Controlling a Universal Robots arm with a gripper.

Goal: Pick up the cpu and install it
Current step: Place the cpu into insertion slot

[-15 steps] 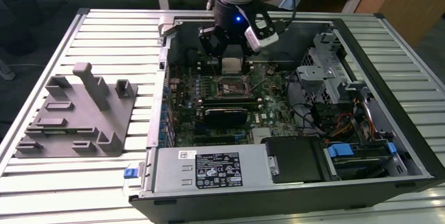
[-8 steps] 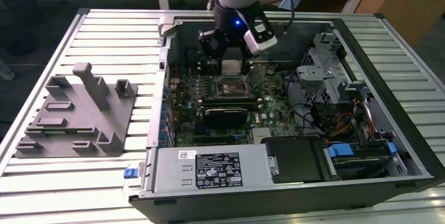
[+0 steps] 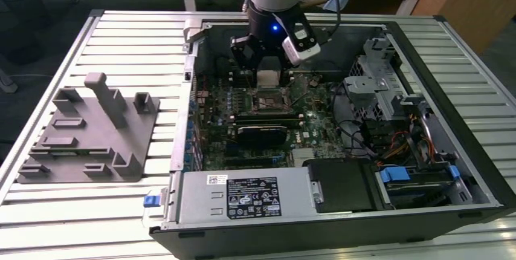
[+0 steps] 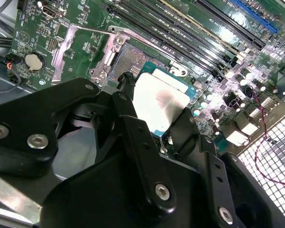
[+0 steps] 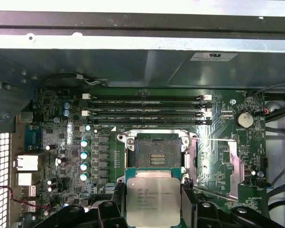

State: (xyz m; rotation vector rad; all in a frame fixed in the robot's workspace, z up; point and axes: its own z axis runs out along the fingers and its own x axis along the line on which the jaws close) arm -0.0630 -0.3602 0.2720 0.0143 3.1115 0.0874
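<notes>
The gripper (image 5: 153,209), fingers clamped on the cpu (image 5: 153,192), holds it level just beside the open socket (image 5: 154,152), not touching it. The step in hand looks like the carry; seating calls for centring and squaring it over the socket.

The cpu (image 5: 153,199), flat, square, silver-topped with a thin green rim, hangs level, apparently just beside the socket (image 5: 155,151).

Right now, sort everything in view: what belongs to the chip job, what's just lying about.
Job: chip, gripped by the hand; open socket on the board.
Lying about: grey block on the table; labelled grey box; coin battery.
</notes>
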